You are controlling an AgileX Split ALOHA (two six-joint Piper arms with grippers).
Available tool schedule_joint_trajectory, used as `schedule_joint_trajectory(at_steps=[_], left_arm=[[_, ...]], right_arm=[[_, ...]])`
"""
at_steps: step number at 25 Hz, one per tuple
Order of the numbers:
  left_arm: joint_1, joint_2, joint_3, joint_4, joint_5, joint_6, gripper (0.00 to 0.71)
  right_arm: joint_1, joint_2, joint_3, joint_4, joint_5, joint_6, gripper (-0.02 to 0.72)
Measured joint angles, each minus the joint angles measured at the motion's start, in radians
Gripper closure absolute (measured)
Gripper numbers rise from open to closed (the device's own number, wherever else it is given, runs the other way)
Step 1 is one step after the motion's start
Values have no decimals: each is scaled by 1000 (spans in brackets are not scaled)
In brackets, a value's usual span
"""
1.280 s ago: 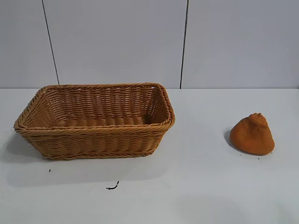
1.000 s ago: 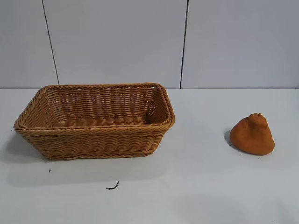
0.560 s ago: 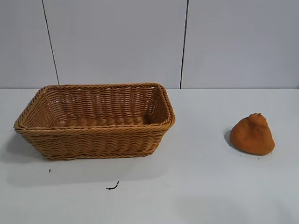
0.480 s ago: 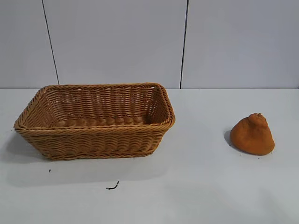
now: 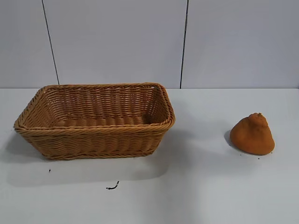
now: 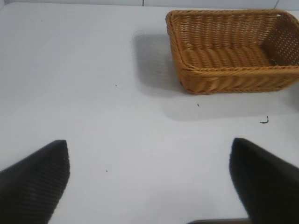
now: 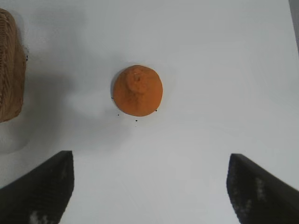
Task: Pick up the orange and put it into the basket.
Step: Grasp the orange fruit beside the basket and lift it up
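The orange (image 5: 252, 134), dull orange and cone-shaped with a knob on top, sits on the white table at the right. It also shows in the right wrist view (image 7: 138, 90). The tan wicker basket (image 5: 96, 131) stands empty at the left, and also shows in the left wrist view (image 6: 233, 77). My right gripper (image 7: 149, 161) is open and empty, high above the table, with the orange ahead of its fingertips (image 7: 51, 179). My left gripper (image 6: 149, 151) is open and empty over bare table, well short of the basket. Neither gripper shows in the exterior view.
A small dark scrap (image 5: 112, 186) lies on the table in front of the basket, and shows in the left wrist view (image 6: 264, 121). Small dark specks (image 7: 136, 120) lie beside the orange. A grey panelled wall stands behind the table.
The orange and basket have not moved. A soft shadow has spread over the table between the basket and the orange and along the front.
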Motion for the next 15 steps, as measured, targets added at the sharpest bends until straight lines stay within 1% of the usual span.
schedule_joint_trajectory(at_steps=[2,5,8,11,12,13,15], left_arm=[[0,0,0,0,0,0,44],[0,0,0,0,0,0,44],[0,0,0,0,0,0,44],[0,0,0,0,0,0,44],[0,0,0,0,0,0,44],[0,0,0,0,0,0,44],[0,0,0,0,0,0,44]], right_arm=[[0,91,-58,17,21,-7,96],[0,205,-124,23,41,-9,96],[0,297,-152,35,61,-9,96],[0,385,-154,50,64,-10,96],[0,513,-154,55,23,-10,96],[0,535,-154,57,-7,-10,96],[0,552,-155,57,-25,-10,96]])
